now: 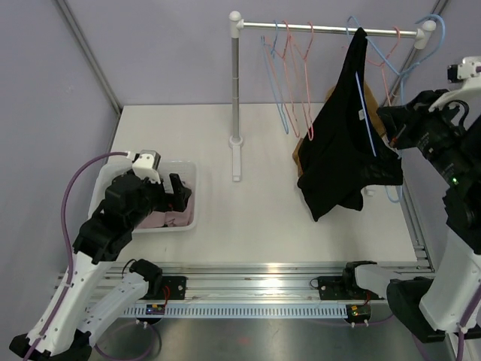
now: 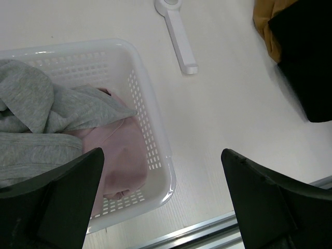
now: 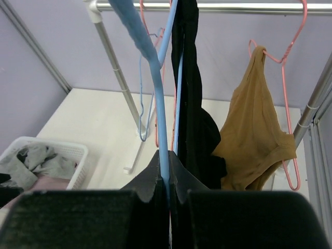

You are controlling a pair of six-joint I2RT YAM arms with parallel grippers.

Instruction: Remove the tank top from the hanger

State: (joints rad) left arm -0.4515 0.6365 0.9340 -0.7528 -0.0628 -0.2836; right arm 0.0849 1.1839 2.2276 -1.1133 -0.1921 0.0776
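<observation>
A black tank top (image 1: 349, 150) hangs on a blue hanger (image 1: 366, 113) held clear of the rail (image 1: 331, 28) at the back right. In the right wrist view the black tank top (image 3: 194, 114) drapes beside the blue hanger (image 3: 155, 83). My right gripper (image 3: 168, 174) is shut on the blue hanger's arm; in the top view it (image 1: 394, 128) sits at the top's right edge. My left gripper (image 2: 163, 202) is open and empty, hovering over the near right corner of the white basket (image 2: 161, 155); in the top view it (image 1: 180, 194) is at the basket.
The white basket (image 1: 101, 188) holds grey and pink clothes. A brown tank top (image 3: 257, 135) hangs on a pink hanger (image 3: 290, 46) behind the black one. Empty pink and blue hangers (image 1: 289, 75) hang on the rail. The rack's post (image 1: 236, 90) and foot (image 2: 179, 36) stand mid-table.
</observation>
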